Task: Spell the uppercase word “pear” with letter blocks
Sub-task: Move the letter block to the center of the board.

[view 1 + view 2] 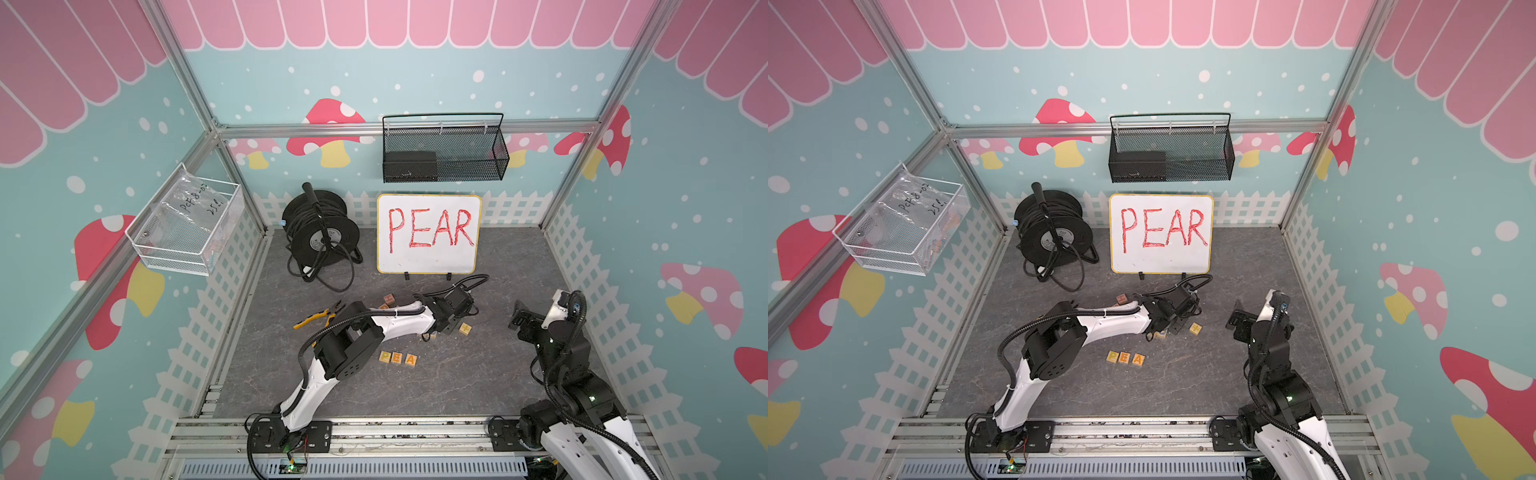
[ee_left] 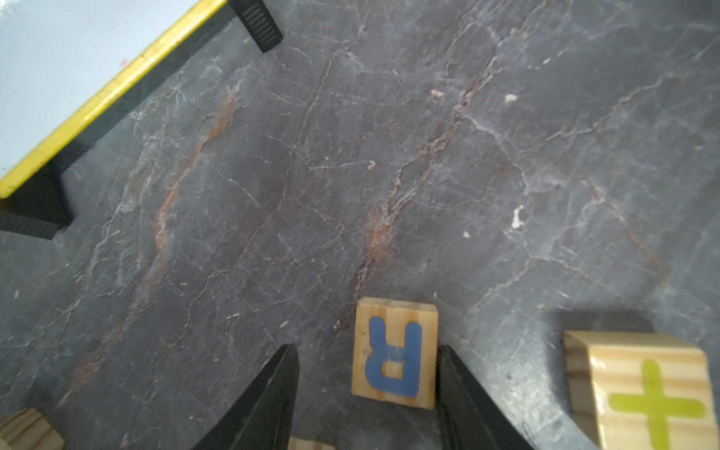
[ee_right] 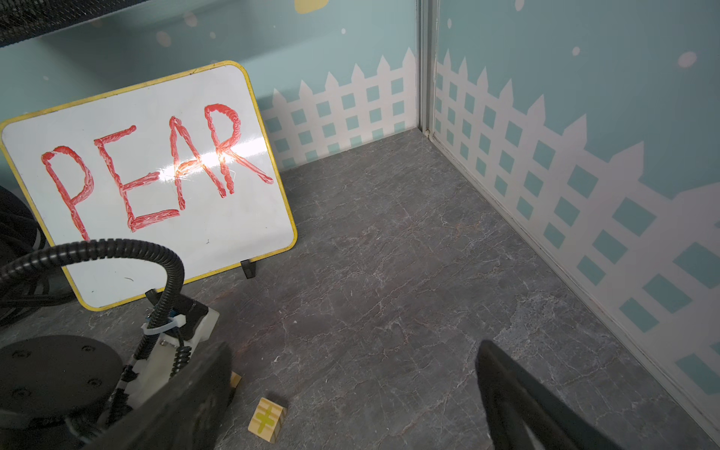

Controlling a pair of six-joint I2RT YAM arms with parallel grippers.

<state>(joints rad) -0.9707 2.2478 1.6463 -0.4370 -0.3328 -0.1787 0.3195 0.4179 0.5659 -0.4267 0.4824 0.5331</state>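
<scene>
Blocks first: P block (image 1: 385, 356), E block (image 1: 397, 357) and A block (image 1: 410, 359) lie in a row, close side by side, on the grey tabletop (image 1: 478, 382). They sit just in front of my left arm and read PEA in both top views.

R block (image 2: 393, 354) is not in that row. It lies flat on the tabletop further back, toward the whiteboard (image 1: 428, 262), blue letter face up, between the fingers of my left gripper (image 2: 368, 348). In the top views it is hidden under my left wrist.

Left gripper is spread, not pinching. One finger (image 2: 463, 389) is right at the block's side, and I cannot tell if it touches. The other finger (image 2: 269, 393) is clearly apart from it, with bare tabletop between.

Plus block (image 2: 654, 393), wood with a yellow-green plus, sits near the R block, on the side toward my right arm, not touching it.

Right gripper (image 3: 352, 346) is spread wide with nothing between its fingers. It faces the whiteboard and back corner, well apart from the PEA row. The whiteboard has PEAR written in red.
</scene>
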